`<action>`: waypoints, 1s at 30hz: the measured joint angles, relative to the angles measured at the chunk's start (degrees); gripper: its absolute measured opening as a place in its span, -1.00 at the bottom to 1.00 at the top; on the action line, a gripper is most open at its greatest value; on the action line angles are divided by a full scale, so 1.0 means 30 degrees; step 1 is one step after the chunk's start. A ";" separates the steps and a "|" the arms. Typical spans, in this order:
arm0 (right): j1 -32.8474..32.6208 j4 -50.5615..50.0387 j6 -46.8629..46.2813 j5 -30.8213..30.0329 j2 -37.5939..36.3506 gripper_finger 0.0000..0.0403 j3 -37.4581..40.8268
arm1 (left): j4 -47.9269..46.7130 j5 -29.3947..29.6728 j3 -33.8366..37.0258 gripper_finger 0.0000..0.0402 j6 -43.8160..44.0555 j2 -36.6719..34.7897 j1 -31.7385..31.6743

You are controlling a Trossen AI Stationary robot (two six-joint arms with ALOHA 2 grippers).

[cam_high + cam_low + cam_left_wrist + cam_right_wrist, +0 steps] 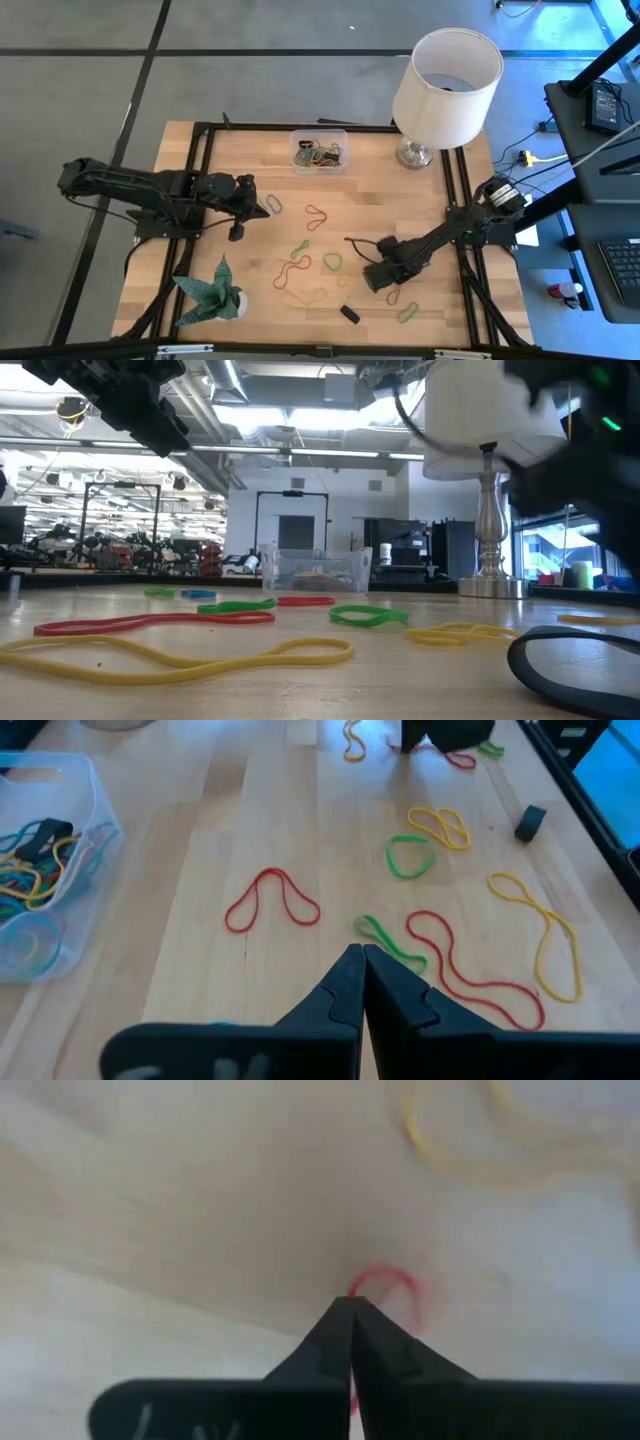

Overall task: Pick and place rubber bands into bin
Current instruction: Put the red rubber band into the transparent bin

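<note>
Coloured rubber bands lie flat on the wooden table: a red one [317,216], green ones [331,261], a long red one [293,270] and a yellow one [303,296]. The clear bin [320,150] stands at the far edge and holds several bands. My right gripper [378,285] is low over the near right part of the table, shut at a small red rubber band [388,1288]. My left gripper [360,952] hovers shut above the table's left part [240,208] and holds nothing. My right gripper has the small red rubber band between its shut fingertips, coming from above and pointing nearly straight down. A curve of the band [395,1285] sticks out past the tips and lies on the table. A red strip [352,1402] shows in the seam between the fingers.
A white lampshade on a metal base [445,80] stands at the far right corner. A green folded-paper plant [212,290] sits at the near left. A black block [348,313] and a green band [408,313] lie near the right gripper.
</note>
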State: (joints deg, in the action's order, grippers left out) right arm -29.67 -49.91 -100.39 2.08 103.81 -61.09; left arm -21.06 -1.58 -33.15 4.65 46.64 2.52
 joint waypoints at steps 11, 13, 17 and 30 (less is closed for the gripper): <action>0.1091 -0.5729 0.2650 -0.8498 -0.0920 -0.99 -0.7633 | -0.0317 0.1867 -0.0007 -0.99 -0.2385 -0.1450 -0.0079; 0.1745 -0.5915 0.4510 -0.9699 -0.0923 -0.99 -0.8888 | -0.0258 0.2593 -0.0007 -0.99 -0.2318 -0.1684 -0.0211; 0.3587 -0.5759 0.9008 -1.1433 -0.0961 -0.99 -1.1024 | -0.1028 0.2896 -0.0007 -0.99 -0.2981 -0.2291 -0.0727; 1.1352 0.4272 2.5133 -1.1409 -0.0887 -1.00 -1.2591 | -0.2950 0.4073 -0.0007 -0.99 -0.3412 -0.2771 -0.3325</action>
State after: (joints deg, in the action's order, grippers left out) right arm 4.38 -37.10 -24.99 -32.14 101.15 -98.86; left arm -29.91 10.63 -33.17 -5.58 38.33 -7.45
